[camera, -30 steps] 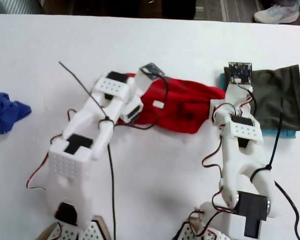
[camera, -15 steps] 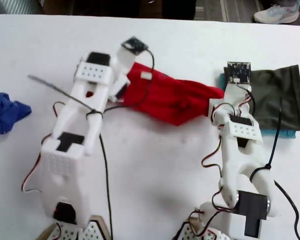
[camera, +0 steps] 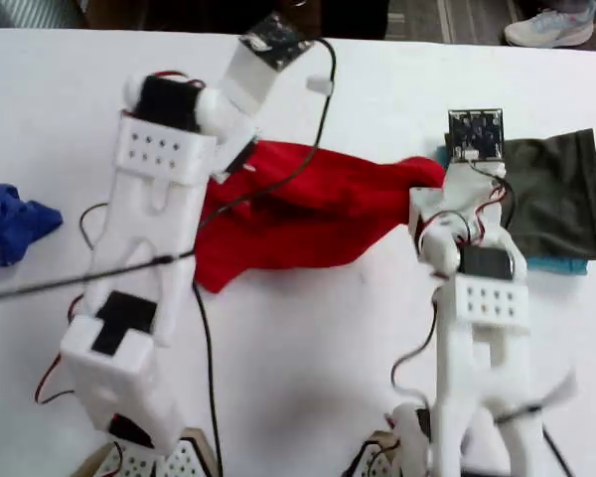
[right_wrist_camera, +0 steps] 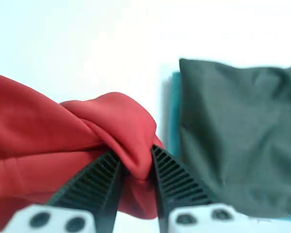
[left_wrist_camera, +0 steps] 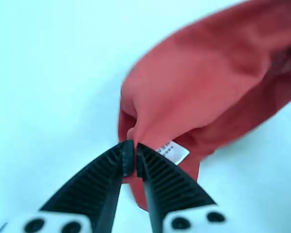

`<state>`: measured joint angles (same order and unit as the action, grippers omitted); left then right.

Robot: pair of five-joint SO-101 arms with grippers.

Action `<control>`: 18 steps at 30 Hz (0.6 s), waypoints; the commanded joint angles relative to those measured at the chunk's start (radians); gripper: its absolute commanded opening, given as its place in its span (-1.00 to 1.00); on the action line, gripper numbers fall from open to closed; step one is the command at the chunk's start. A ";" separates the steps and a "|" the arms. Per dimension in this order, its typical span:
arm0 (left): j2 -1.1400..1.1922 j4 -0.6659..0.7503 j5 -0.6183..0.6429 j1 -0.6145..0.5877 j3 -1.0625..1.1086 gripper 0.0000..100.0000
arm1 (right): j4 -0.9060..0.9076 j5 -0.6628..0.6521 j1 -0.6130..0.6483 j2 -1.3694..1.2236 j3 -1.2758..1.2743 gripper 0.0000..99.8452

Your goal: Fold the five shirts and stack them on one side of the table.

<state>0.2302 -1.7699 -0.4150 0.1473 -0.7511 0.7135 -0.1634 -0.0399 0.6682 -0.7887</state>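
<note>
Left wrist view
Left gripper (left_wrist_camera: 131,154): black ribbed fingers pressed together, pinching a gathered fold at one end of the red fabric shirt (left_wrist_camera: 199,82).
Small white sewn-in label (left_wrist_camera: 172,151): on the red shirt, just beside the pinched fold.
White table (left_wrist_camera: 48,63): below the red shirt on all sides.

Right wrist view
Right gripper (right_wrist_camera: 134,158): fingers slightly apart, clamping a thick bunched roll of the red shirt between them.
Folded dark olive-green shirt (right_wrist_camera: 237,131): flat on the table, just beside the clamped end of the red shirt.
Teal shirt (right_wrist_camera: 173,116): under the olive-green shirt, one edge showing on the side facing the red shirt.

High view
Red shirt: spread between the two grippers, its middle and lower edge lying on the table.
Olive-green shirt over teal shirt: stacked next to the red shirt's right-arm end.
Crumpled blue shirt (camera: 10,221): well apart from the red shirt, beyond its left-arm end, at the table edge.
</note>
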 commanded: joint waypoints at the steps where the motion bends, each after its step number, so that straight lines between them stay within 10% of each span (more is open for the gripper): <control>1: -0.198 -0.017 0.002 0.003 0.073 -0.95 | 0.128 -0.029 0.058 0.229 0.006 -0.96; 9: -0.569 0.035 -0.008 -0.098 0.624 -0.95 | 0.280 -0.153 0.101 0.432 -0.098 -0.96; 18: -0.525 0.519 -0.170 -0.258 1.339 -0.95 | -0.030 -0.261 0.101 0.433 -0.465 -0.96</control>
<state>-0.3084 -1.4016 -0.5531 -0.0813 0.4227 0.7687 -0.4089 0.0552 1.0733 -1.2121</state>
